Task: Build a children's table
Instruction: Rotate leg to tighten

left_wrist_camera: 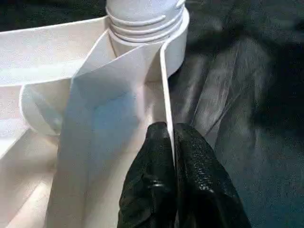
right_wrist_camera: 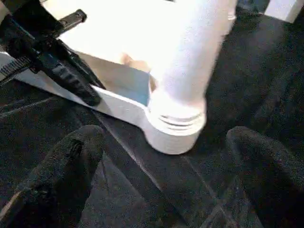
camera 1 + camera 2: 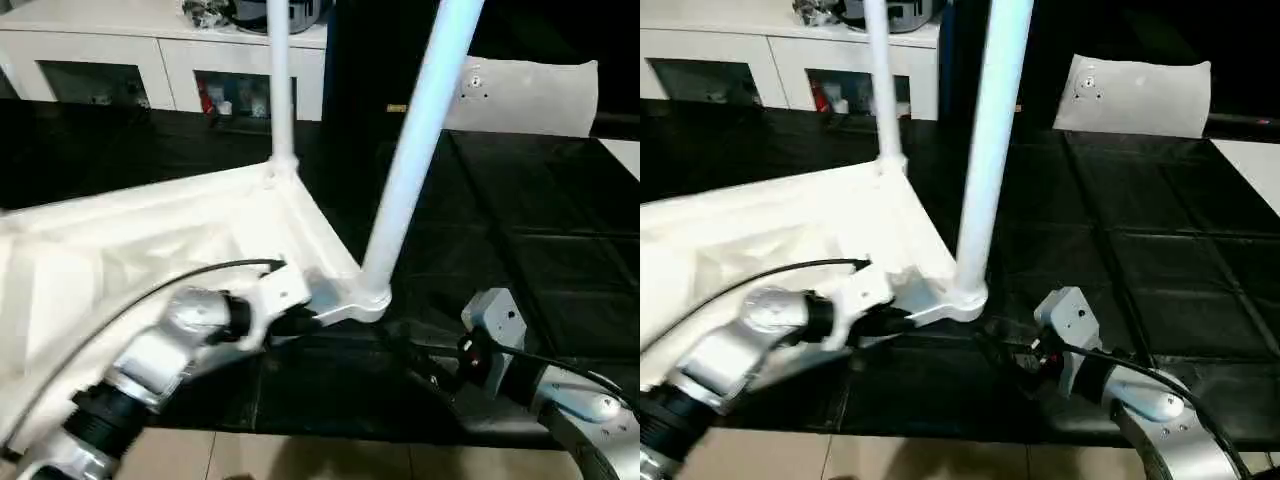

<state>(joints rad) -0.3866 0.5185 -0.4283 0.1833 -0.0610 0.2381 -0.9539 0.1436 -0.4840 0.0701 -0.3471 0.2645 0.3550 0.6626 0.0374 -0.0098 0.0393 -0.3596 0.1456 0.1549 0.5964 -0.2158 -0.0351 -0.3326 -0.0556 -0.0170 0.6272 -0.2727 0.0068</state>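
**Left eye view: hold the rim firmly while the near leg is seated**

Left eye view shows the tabletop (image 3: 150, 250) lying upside down on the black mat (image 3: 540, 220), filling the left and centre of the frame, its ribbed underside facing up. Two legs already stand in corner sockets: the near leg (image 3: 420, 140) rises from the centre to the top edge, and the far leg (image 3: 280, 80) stands behind it in the upper middle.

The left gripper (image 1: 172, 142) is clenched on the thin side wall of the tabletop, just beside the near corner socket (image 1: 147, 28); one finger is inside the wall and one outside. The right gripper (image 2: 161, 156) stands released, with its fingers wide apart on both sides of the socket and touching nothing.

I judge the step to be fixing this near leg. Some thread rings are visible at its base, so it may not be fully home. To do it well, the left gripper should keep the wall from turning or lifting, and the right gripper should close on the leg low, near the socket, not high where the leg can bend.
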